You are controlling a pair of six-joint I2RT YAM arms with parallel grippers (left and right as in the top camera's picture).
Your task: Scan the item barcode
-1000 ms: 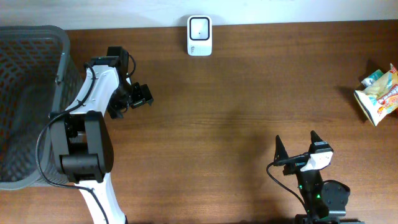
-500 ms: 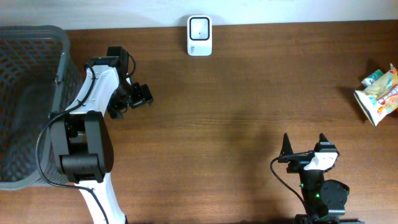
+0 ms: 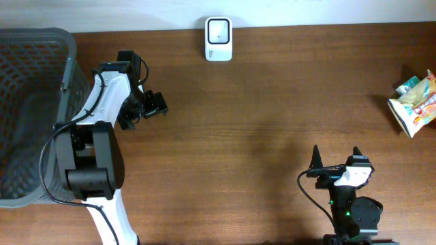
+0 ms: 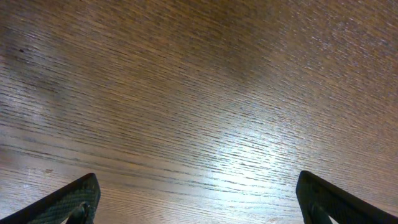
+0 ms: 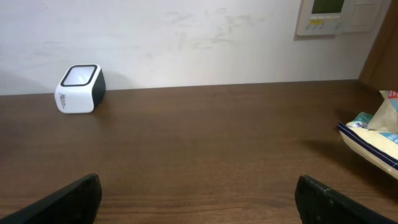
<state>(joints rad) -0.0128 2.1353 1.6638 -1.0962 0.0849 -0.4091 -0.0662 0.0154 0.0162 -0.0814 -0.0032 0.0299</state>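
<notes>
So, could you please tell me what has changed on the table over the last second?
The right arm shifted slightly toward the side where the snack packet lies and squared up, so its open jaws now point at the table's far edge. Most of that move came early. Nothing was gripped or released. The left arm, also with open jaws, the scanner, the snack packet and the basket stayed put.

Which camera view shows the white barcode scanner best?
The right wrist view shows the barcode scanner best: it is whole and seen at an angle, so its white body, dark side and pale top window all show. The overhead view gives only its top face, by the table's far edge. The left wrist view shows none of it, only the bare wooden table.
</notes>
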